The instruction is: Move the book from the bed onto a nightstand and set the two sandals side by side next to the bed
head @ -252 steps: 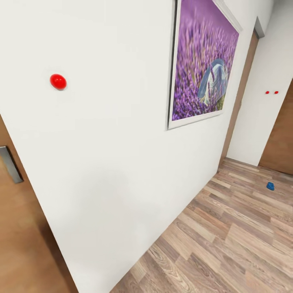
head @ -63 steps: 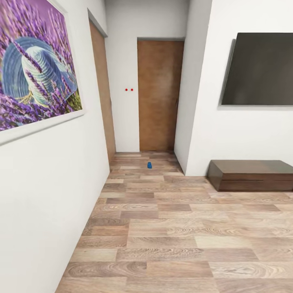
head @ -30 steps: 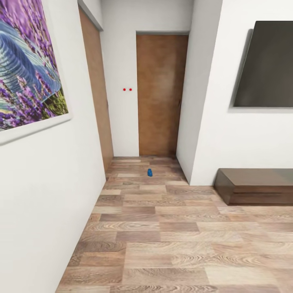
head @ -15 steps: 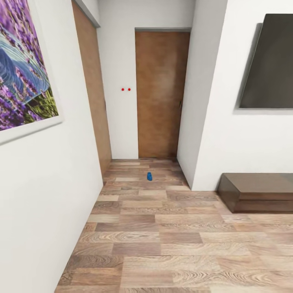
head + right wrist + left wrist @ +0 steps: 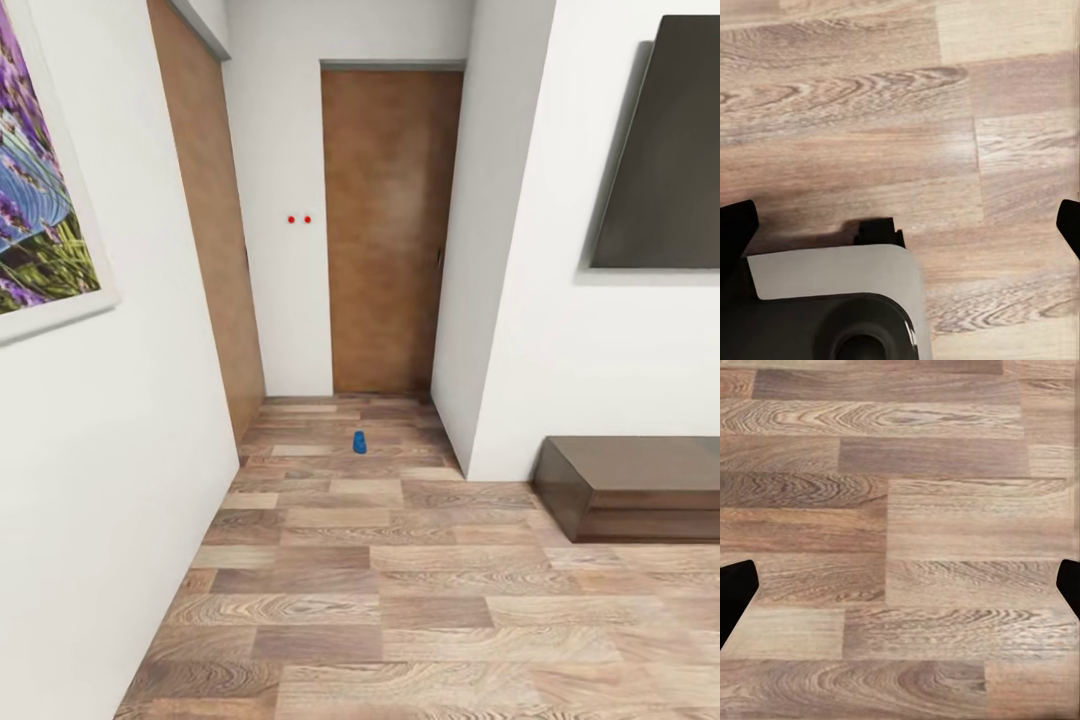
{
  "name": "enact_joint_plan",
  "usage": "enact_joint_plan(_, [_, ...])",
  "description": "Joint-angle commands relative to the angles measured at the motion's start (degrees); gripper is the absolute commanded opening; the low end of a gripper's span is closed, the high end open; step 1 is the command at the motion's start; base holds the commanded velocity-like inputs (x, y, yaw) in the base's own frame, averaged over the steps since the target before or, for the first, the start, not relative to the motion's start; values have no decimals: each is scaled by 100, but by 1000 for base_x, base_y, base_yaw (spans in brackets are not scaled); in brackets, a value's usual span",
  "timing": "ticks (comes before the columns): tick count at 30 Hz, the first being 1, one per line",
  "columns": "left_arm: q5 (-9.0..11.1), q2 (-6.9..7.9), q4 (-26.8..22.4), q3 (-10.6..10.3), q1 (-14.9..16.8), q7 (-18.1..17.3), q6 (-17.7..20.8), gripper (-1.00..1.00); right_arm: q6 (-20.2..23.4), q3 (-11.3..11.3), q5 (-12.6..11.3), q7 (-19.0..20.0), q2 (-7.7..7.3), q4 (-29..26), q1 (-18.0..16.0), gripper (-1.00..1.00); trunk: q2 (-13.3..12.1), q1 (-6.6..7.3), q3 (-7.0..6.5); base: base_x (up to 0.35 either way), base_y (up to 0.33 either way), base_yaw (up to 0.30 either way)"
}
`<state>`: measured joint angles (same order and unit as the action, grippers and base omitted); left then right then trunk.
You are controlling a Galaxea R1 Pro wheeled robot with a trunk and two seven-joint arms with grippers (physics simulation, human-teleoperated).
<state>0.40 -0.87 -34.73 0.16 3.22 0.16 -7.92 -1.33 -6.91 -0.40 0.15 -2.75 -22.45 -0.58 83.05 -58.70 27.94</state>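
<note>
Sandal (image 5: pixel 359 441) lies far down the hallway floor, just before the far brown door (image 5: pixel 390 230). Left hand (image 5: pixel 900 585) & right hand (image 5: pixel 900 225) both wide, empty. I'd drive straight, slow, keep off left wall.

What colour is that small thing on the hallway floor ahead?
Bright blue; the small thing lies on the wood floor, best seen in the head view.
</note>
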Motion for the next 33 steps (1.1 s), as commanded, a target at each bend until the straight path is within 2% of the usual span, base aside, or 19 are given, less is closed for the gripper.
enact_joint_plan(1, [4, -1, 2, 2, 3, 2, -16, 100, -18, -12, -4, 2, 2, 4, -4, 100, 3, -2, 6, 264, -184, 0])
enact_joint_plan(26, [4, -1, 2, 2, 4, 2, -16, 100, -25, -10, -4, 1, -1, 4, -4, 100, 3, -2, 6, 264, -183, 0])
enact_joint_plan(33, [4, -1, 2, 2, 4, 0, -16, 100, -25, -9, -4, 2, 0, 4, -4, 100, 3, -2, 6, 297, -81, 0])
